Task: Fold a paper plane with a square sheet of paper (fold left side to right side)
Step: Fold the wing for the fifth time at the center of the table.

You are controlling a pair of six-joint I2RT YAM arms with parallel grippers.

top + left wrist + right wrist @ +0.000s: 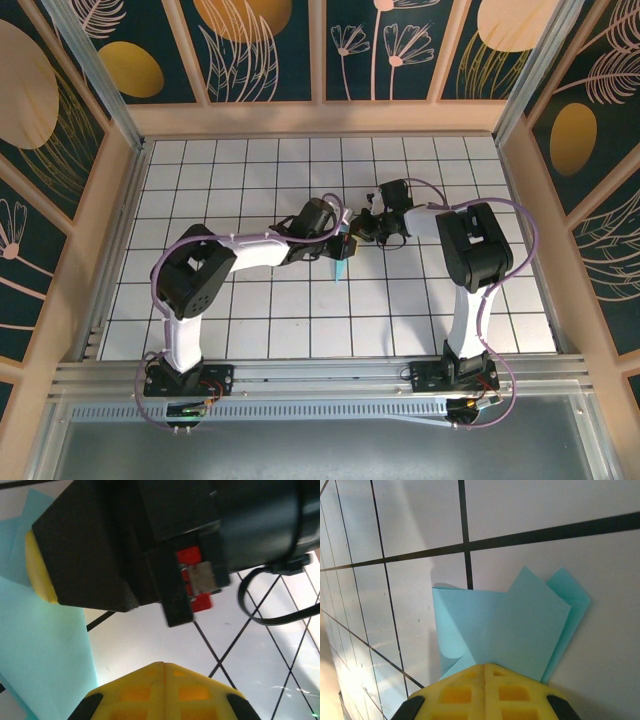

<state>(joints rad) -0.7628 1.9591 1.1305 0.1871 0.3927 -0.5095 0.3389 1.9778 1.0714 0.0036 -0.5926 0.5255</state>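
Both arms reach in from their bases at the near edge of the white gridded surface (250, 330) and meet around its middle. The right claw (485, 674) is closed tight, yellow tips together. The tips sit over the near edge of the blue paper (515, 625), which spreads out just ahead of them as overlapping folded flaps. One rounded corner curls up at the left, and two pointed corners lie at the far right. I cannot tell whether the tips press on the paper.

The left claw (162, 676) is also closed, tips together with nothing between them. In its wrist view the paper lies flat on the surface beside it, at the left. Just beyond its tips is the right claw's black body, its yellow pad over the paper.

From above, the paper shows as a slim blue point sticking out toward the near edge from beneath the two claws.
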